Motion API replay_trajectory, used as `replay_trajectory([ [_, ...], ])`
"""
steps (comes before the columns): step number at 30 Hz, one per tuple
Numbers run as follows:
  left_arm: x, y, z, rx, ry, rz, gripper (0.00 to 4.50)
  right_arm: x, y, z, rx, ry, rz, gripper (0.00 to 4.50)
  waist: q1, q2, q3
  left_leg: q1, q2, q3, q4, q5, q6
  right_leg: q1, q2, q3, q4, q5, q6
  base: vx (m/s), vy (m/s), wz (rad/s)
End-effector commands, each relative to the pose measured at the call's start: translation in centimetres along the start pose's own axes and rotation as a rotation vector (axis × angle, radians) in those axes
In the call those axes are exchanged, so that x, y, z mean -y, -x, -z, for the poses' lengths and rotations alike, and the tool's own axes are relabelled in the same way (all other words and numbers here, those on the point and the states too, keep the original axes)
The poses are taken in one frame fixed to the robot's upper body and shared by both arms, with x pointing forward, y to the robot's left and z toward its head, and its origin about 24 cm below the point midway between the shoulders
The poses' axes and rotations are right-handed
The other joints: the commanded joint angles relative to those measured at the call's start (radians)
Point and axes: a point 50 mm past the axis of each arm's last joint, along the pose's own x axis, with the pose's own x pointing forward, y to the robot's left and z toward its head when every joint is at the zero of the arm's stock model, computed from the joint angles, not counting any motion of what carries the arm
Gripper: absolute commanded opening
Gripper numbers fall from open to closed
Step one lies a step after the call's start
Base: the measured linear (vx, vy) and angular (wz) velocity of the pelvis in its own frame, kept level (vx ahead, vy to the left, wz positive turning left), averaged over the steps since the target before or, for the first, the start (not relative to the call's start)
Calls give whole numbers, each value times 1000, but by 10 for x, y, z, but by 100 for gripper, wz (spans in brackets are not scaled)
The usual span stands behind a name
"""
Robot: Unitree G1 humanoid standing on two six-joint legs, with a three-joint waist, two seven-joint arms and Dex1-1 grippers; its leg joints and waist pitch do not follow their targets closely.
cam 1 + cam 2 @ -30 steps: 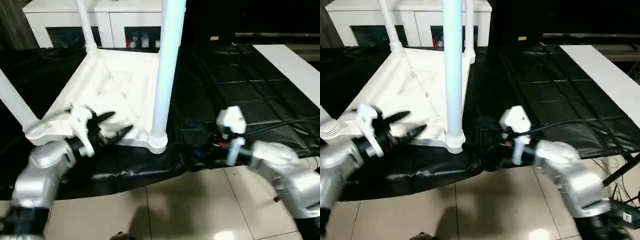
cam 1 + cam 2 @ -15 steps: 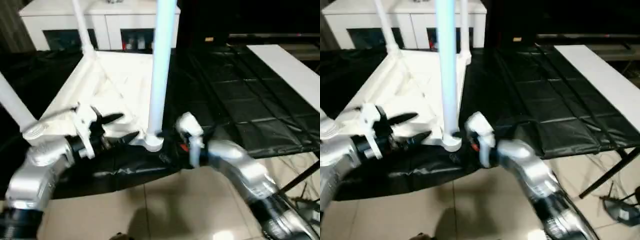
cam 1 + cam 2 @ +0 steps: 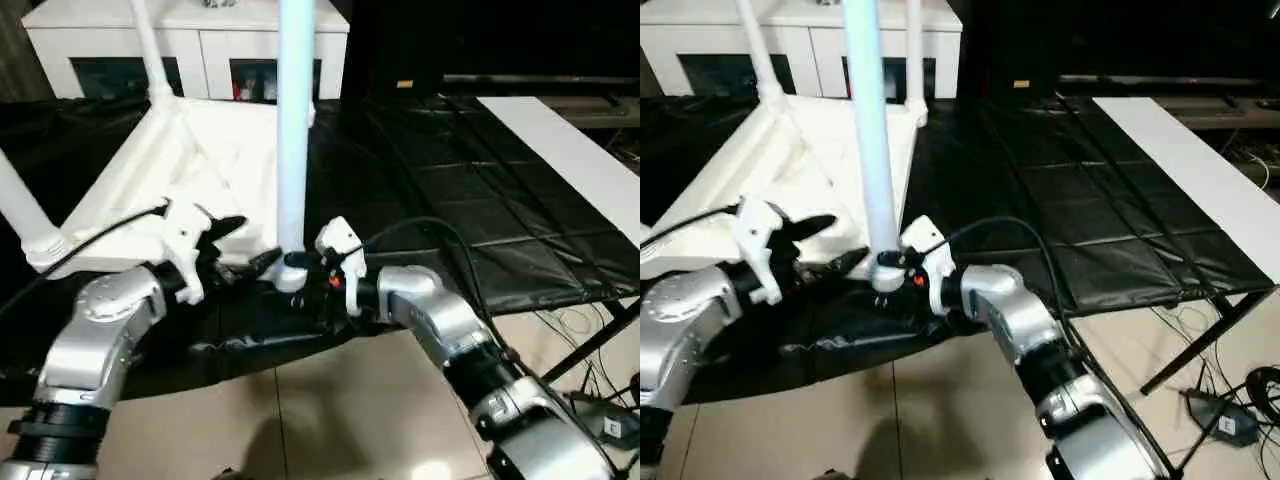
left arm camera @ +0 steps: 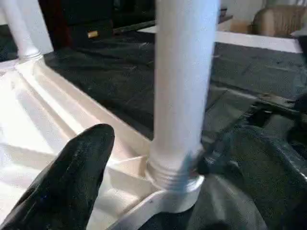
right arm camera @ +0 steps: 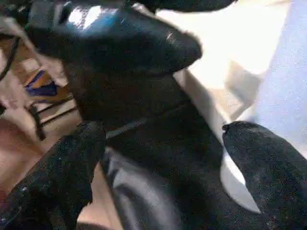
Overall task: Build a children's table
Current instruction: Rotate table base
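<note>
Left gripper fingers spread apart, empty, at the near edge of the upside-down children's table, just left of the near corner leg; right gripper jaws wide apart, holding nothing, just right of that same leg's base, near its socket; leg stands upright between the two grippers; table lies top-down on the black-covered work table, near its front edge; other legs upright at the far corners; white cabinet behind.
</note>
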Motion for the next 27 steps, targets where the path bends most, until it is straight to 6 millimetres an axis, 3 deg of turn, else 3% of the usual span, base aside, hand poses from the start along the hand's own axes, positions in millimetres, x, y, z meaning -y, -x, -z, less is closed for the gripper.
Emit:
replay_trajectory([
  [1,-7,5,2,-33,-32,-33,442,-10,2,6,-34,-4,-114,450,4,18,-58,24,40,-24,-88,-352,-49,26,-48,40,-81,-282,-165,0,0,0],
  [6,-11,10,2,-49,-48,-52,442,-6,0,9,-29,0,-84,450,2,17,-65,20,40,-22,-84,-273,-36,31,-49,39,-67,-164,-204,0,0,0],
  [9,-18,17,2,-76,-71,-73,442,0,-7,4,13,3,-32,450,-5,18,-64,17,38,-21,-84,-271,-33,31,-49,38,-64,-155,-228,0,0,0],
  [10,-19,19,2,-80,-74,-77,442,2,-9,2,24,2,-21,450,-5,18,-65,16,37,-21,-84,-270,-32,35,-49,37,-63,-156,-227,0,0,0],
  [17,-29,24,3,-115,-95,-147,442,25,-11,-11,118,-22,213,450,-6,26,-61,28,39,-18,-84,-312,-55,22,-48,39,-66,-194,-229,0,0,0],
  [21,-31,25,0,-106,-92,-163,442,36,-4,-10,99,11,324,450,-2,27,-58,28,39,-20,-87,-352,-73,21,-50,39,-71,-247,-209,0,0,0],
  [27,-20,14,0,-83,-91,-115,442,42,6,-3,102,37,359,450,-3,30,-64,24,38,-20,-83,-310,-55,28,-49,39,-65,-173,-221,0,0,0],
])
